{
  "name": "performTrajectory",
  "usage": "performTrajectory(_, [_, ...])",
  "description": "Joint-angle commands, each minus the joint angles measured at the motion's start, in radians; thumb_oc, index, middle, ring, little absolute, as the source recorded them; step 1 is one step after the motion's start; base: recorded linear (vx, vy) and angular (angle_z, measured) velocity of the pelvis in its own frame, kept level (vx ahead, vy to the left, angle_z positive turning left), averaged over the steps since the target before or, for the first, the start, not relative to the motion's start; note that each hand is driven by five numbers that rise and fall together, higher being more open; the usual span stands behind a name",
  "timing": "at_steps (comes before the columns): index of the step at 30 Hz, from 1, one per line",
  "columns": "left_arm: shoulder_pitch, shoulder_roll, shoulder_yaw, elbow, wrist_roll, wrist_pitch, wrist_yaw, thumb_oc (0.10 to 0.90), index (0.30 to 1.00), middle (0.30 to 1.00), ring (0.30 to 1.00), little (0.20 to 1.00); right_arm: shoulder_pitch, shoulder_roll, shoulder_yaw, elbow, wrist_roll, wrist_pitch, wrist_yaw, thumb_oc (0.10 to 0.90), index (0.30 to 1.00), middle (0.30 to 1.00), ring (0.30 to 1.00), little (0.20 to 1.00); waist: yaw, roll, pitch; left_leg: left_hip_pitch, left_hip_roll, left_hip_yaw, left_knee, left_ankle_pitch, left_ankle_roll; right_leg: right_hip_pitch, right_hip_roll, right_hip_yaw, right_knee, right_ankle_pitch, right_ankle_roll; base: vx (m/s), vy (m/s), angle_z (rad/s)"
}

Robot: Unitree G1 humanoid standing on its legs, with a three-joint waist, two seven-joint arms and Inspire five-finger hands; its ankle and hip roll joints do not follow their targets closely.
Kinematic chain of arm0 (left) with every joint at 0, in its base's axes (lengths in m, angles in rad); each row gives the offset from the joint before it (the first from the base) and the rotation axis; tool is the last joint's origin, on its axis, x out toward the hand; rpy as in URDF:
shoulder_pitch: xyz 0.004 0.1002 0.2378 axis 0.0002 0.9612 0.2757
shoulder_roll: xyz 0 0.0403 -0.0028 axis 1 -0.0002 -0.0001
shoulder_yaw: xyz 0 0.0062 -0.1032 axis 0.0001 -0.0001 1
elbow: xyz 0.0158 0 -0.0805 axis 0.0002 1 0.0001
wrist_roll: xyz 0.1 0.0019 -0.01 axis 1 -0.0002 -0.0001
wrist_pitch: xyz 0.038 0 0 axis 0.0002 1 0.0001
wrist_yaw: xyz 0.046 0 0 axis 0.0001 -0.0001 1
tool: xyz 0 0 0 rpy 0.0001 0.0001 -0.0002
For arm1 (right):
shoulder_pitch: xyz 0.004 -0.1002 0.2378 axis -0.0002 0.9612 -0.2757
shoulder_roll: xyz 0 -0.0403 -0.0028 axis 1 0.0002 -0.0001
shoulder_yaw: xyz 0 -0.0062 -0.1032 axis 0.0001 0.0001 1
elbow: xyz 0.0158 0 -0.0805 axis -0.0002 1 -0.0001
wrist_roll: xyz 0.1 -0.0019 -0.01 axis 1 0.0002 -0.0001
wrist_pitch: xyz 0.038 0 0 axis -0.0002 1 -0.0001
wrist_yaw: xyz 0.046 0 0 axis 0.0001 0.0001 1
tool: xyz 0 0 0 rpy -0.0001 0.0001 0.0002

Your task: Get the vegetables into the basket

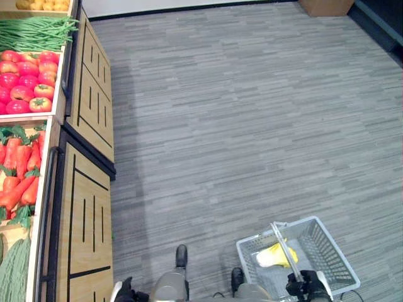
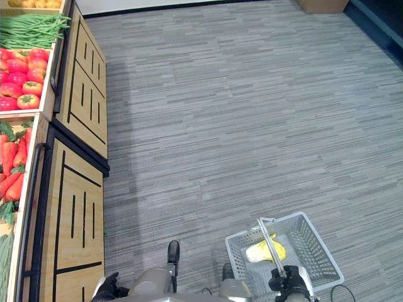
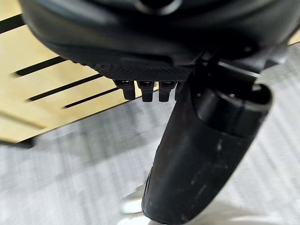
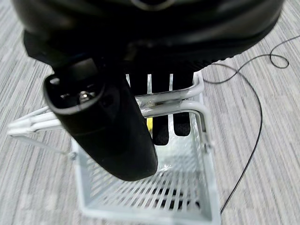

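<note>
Left eye view: a yellow vegetable lies in the grey plastic basket at lower right, whose handle the right hand grips with curled fingers. Tomatoes and carrots fill the produce stand at left; the left hand hangs beside it, fingers spread, empty.

Grey striped floor stretching beside a wooden produce stand

A grey carpet-like floor is spreading across the room, its streaks running crosswise. Along the left, a light wooden stand with black trim and dark slot-like lines in its panels is standing in two sections, one behind the other. A pale wall with a dark baseboard is running along the far edge, a brown box-like thing is sitting at the far right, and a dark strip is edging the right corner.
</note>
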Motion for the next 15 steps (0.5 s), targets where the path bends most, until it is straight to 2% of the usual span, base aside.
performTrajectory(1, [0.005, -0.011, -0.011, 0.003, 0.046, -0.019, 0.021, 0.9, 1.0, 1.0, 1.0, 1.0, -0.027, -0.07, 0.018, -0.045, 0.043, -0.026, -0.014, 0.4, 0.3, 0.3, 0.3, 0.3, 0.025, -0.023, -0.036, -0.119, 0.047, -0.005, 0.127, -0.07, -0.035, 0.0, -0.009, 0.002, 0.117, -0.055, 0.072, 0.15, 0.287, -0.12])
performTrajectory(2, [-0.004, -0.003, -0.017, 0.001, 0.049, -0.018, 0.018, 0.9, 1.0, 1.0, 1.0, 1.0, -0.04, -0.066, 0.018, -0.045, 0.042, -0.025, -0.014, 0.4, 0.3, 0.3, 0.3, 0.3, 0.028, -0.025, -0.036, -0.109, 0.033, -0.007, 0.129, -0.086, -0.019, -0.031, -0.016, 0.016, 0.179, -0.026, 0.083, 0.11, 0.211, -0.14])
performTrajectory(3, [-0.004, -0.003, -0.017, 0.001, 0.049, -0.018, 0.017, 0.9, 1.0, 1.0, 1.0, 1.0, -0.04, -0.066, 0.018, -0.045, 0.042, -0.025, -0.014, 0.4, 0.3, 0.3, 0.3, 0.3, 0.029, -0.026, -0.036, -0.11, 0.033, -0.006, 0.129, -0.086, -0.019, -0.033, -0.017, 0.017, 0.181, -0.027, 0.083, 0.1, 0.25, -0.17])
performTrajectory(5, [-0.02, 0.011, -0.026, -0.003, 0.062, -0.014, 0.012, 0.9, 1.0, 1.0, 1.0, 1.0, -0.062, -0.056, 0.031, -0.065, 0.041, -0.027, -0.012, 0.4, 0.3, 0.3, 0.3, 0.3, 0.028, -0.021, -0.019, -0.084, 0.022, -0.004, 0.129, -0.111, 0.009, -0.109, -0.023, 0.013, 0.352, 0.039, 0.09, 0.05, 0.193, -0.11])
performTrajectory(6, [-0.021, 0.011, -0.026, -0.003, 0.062, -0.014, 0.012, 0.9, 1.0, 1.0, 1.0, 1.0, -0.062, -0.056, 0.031, -0.065, 0.041, -0.027, -0.012, 0.4, 0.3, 0.3, 0.3, 0.3, 0.029, -0.021, -0.019, -0.084, 0.021, -0.003, 0.13, -0.112, 0.009, -0.111, -0.024, 0.014, 0.354, 0.038, 0.09, 0.05, 0.126, -0.13])
performTrajectory(9, [-0.033, 0.02, -0.037, -0.01, 0.077, -0.008, 0.013, 0.9, 1.0, 1.0, 1.0, 1.0, -0.063, -0.049, 0.04, -0.072, 0.041, -0.027, -0.007, 0.4, 0.3, 0.3, 0.3, 0.3, 0.019, -0.009, 0.006, -0.031, 0.012, -0.019, 0.122, -0.131, 0.024, -0.18, -0.013, 0.001, 0.444, 0.092, 0.073, 0.09, 0.111, -0.06])
performTrajectory(10, [-0.033, 0.02, -0.037, -0.01, 0.077, -0.008, 0.013, 0.9, 1.0, 1.0, 1.0, 1.0, -0.063, -0.049, 0.04, -0.072, 0.041, -0.027, -0.007, 0.4, 0.3, 0.3, 0.3, 0.3, 0.019, -0.009, 0.007, -0.031, 0.012, -0.019, 0.122, -0.131, 0.024, -0.18, -0.013, 0.001, 0.445, 0.092, 0.073, 0.2, 0.08, 0.29])
performTrajectory(11, [-0.048, 0.021, -0.037, 0.014, 0.076, -0.007, 0.011, 0.9, 1.0, 1.0, 1.0, 1.0, -0.07, -0.048, 0.045, -0.067, 0.044, -0.028, -0.002, 0.4, 0.3, 0.3, 0.3, 0.3, -0.002, 0.0, 0.026, 0.011, 0.015, -0.04, 0.103, -0.14, 0.02, -0.252, 0.016, -0.027, 0.383, 0.058, 0.044, 0.17, 0.045, 0.19])
performTrajectory(14, [-0.054, 0.02, -0.04, 0.022, 0.081, -0.005, 0.011, 0.9, 1.0, 1.0, 1.0, 1.0, -0.073, -0.048, 0.045, -0.063, 0.046, -0.027, -0.001, 0.4, 0.3, 0.3, 0.3, 0.3, -0.01, 0.002, 0.037, 0.025, 0.014, -0.049, 0.103, -0.148, 0.018, -0.264, 0.021, -0.034, 0.348, 0.05, 0.041, 0.18, -0.029, 0.24])
performTrajectory(15, [-0.066, 0.009, -0.054, 0.042, 0.101, -0.001, 0.011, 0.9, 1.0, 1.0, 1.0, 1.0, -0.083, -0.05, 0.044, -0.046, 0.052, -0.023, -0.004, 0.4, 0.3, 0.3, 0.3, 0.3, -0.033, -0.006, 0.048, 0.065, 0.005, -0.081, 0.097, -0.174, 0.006, -0.312, 0.026, -0.018, 0.195, 0.087, 0.056, 0.32, -0.144, 0.5])
